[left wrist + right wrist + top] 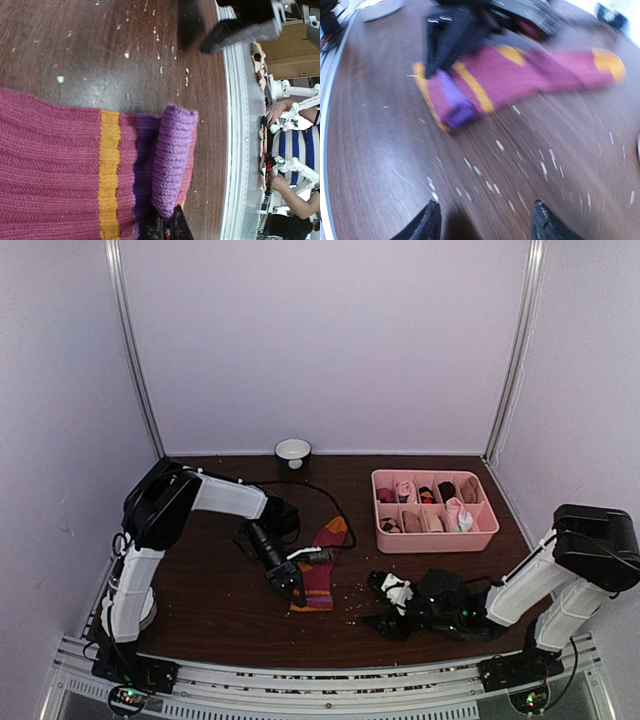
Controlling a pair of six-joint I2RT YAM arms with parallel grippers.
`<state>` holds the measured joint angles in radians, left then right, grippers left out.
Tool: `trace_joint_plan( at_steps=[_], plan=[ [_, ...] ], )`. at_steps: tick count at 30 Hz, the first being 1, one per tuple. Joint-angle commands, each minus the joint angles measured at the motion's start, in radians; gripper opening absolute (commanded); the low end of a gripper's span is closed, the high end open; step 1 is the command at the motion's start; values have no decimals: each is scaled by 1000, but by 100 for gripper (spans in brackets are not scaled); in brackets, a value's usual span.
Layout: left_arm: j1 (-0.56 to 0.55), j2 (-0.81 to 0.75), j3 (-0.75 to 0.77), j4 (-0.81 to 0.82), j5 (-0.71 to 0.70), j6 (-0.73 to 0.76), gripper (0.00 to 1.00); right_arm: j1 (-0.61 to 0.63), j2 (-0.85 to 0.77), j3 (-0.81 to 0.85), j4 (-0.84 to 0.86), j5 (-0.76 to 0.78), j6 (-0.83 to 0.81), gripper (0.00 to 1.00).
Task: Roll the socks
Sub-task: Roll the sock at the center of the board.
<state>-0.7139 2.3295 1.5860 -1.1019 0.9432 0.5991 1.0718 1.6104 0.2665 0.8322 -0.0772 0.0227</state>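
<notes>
Dark wooden bench (200,610), scattered with pale specks. The left arm (225,498) reaches in from the left of the dark red sock (322,565); the right arm (530,585) lies low to the right of that sock, pointing toward it. A pink divided tray (434,538) holding small rolled socks stands beyond the sock, to its right and apart from it. The sock lies flat near mid-bench, orange toe at the far end, purple-striped cuff at the near end; in the left wrist view the purple cuff edge (172,155) is folded back over itself, next to an orange band (109,170). A small white bowl (292,451) sits well beyond the sock at the back edge of the bench. The left fingers (292,585) are together, resting at the sock's cuff end; whether cloth is pinched between them cannot be told. The right fingers (385,608) are apart with nothing between them, to the right of the sock and clear of it, with speckled bench showing between the tips (431,222). The right wrist view is blurred.
</notes>
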Motion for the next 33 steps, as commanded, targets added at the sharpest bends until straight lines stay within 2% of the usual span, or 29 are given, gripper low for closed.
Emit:
trace_joint_plan(
  at_steps=[1,7,13,23,30,33],
  plan=[
    [14,72,8,-13,-122,-25,0,19,46,186,-111,-176,-291,56],
    [19,93,22,-15,-131,-42,0,20,162,382,-230,-256,-454,52],
    [30,121,49,-40,-115,-35,0,20,246,486,-319,-295,-536,46],
    [31,121,50,-49,-105,-24,0,20,319,508,-317,-229,-547,32],
    [31,121,51,-55,-98,-16,0,19,348,515,-283,-173,-544,34],
    [31,125,55,-64,-94,-10,0,14,357,533,-320,-168,-551,33]
  ],
)
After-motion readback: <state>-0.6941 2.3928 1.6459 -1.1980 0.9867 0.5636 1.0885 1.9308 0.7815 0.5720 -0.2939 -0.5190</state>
